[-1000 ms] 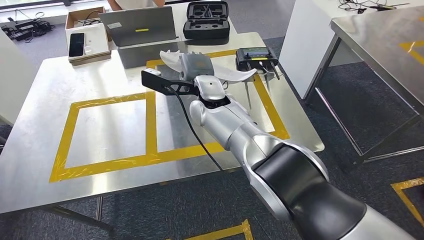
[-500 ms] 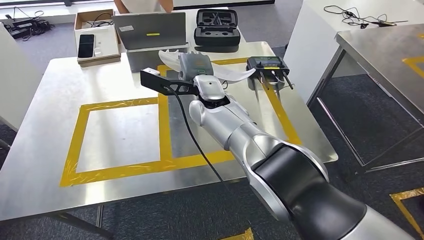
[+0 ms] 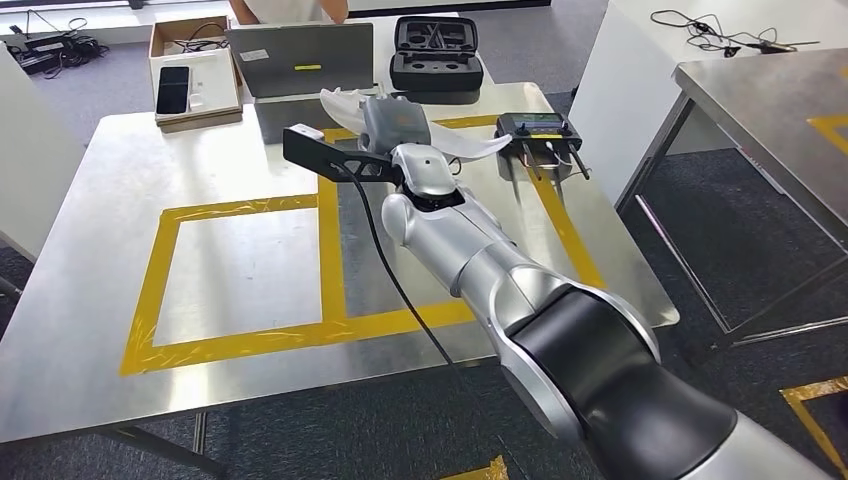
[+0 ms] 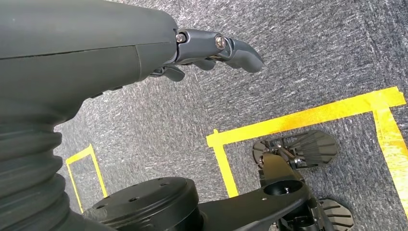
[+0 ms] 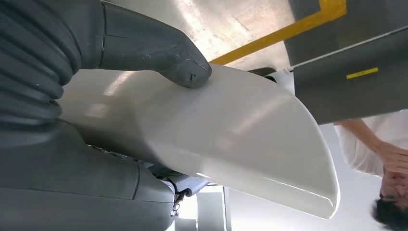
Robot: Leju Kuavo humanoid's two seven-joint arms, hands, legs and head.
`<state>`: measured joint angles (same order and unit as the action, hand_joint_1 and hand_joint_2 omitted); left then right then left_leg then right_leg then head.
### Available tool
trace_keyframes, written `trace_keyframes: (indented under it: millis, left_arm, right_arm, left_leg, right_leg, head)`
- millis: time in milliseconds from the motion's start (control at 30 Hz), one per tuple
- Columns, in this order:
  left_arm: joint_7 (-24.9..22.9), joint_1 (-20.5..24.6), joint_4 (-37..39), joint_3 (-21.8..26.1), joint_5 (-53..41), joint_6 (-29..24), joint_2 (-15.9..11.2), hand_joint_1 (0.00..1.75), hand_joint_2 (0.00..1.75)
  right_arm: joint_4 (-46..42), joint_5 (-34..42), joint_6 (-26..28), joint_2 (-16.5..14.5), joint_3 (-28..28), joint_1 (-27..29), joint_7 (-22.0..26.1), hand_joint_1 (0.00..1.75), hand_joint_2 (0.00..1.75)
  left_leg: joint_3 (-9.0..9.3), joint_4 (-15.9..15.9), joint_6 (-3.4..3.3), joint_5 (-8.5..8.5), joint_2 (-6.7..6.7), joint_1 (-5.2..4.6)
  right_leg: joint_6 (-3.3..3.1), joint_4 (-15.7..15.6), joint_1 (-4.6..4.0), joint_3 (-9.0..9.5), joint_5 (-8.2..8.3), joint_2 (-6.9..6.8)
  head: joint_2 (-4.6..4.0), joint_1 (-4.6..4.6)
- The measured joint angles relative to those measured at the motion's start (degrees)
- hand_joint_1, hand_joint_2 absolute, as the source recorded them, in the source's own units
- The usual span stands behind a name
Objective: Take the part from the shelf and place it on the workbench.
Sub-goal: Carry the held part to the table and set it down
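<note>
- While the right arm reaches out over the counter (image 3: 90,330) in the head view, the right hand (image 3: 393,125) holds the white part (image 3: 462,146) above the far edge of the yellow tape frame (image 3: 330,250); its curved ends stick out on both sides of the hand.
- Beyond the part on the counter lie a handheld controller (image 3: 540,128), a black case (image 3: 436,52), a grey laptop (image 3: 300,58) and a cardboard box (image 3: 192,72) with a phone (image 3: 173,90) on it; a person (image 3: 285,10) stands at the far side.
- From the left wrist view, the left hand (image 4: 202,53) hangs over grey carpet floor (image 4: 312,57) with yellow tape lines, its fingers (image 4: 240,52) lightly curled and apart, holding nothing.
- From the right wrist view, the thumb presses on the part's (image 5: 231,139) smooth white surface and the hand (image 5: 144,48) grips it from both sides; the taped counter (image 5: 226,19) and the person's arm lie beyond.
</note>
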<state>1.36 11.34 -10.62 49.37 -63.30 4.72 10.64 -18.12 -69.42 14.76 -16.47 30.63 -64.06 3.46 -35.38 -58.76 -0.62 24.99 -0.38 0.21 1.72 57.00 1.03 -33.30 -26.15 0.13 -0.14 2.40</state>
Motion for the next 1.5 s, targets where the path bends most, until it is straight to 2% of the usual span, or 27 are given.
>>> trace_keyframes:
  millis: [433, 1500]
  left_arm:
    - [3.0, 0.4, 0.0, 0.0, -0.5, 0.0, 0.0, 0.00, 1.75]
    - [1.2, 0.4, 0.0, 0.0, -0.8, 0.0, 0.0, 0.00, 1.75]
  right_arm:
    - [-1.3, -0.4, 0.1, -0.1, -1.9, -3.9, -0.9, 1.57, 1.75]
    - [-1.5, -3.8, 0.1, -0.7, -2.4, -5.1, -2.1, 1.57, 1.75]
  left_leg:
    - [0.16, 0.3, 0.13, -0.06, 0.00, 0.04]
    - [0.16, 0.3, 0.14, -0.05, 0.00, 0.04]
  right_leg:
    - [-0.22, 0.1, -0.03, -0.04, -0.14, 0.01]
    - [-0.30, 0.1, -0.03, -0.05, -0.19, -0.01]
  head:
    - [-0.01, 0.00]
    - [0.01, 0.00]
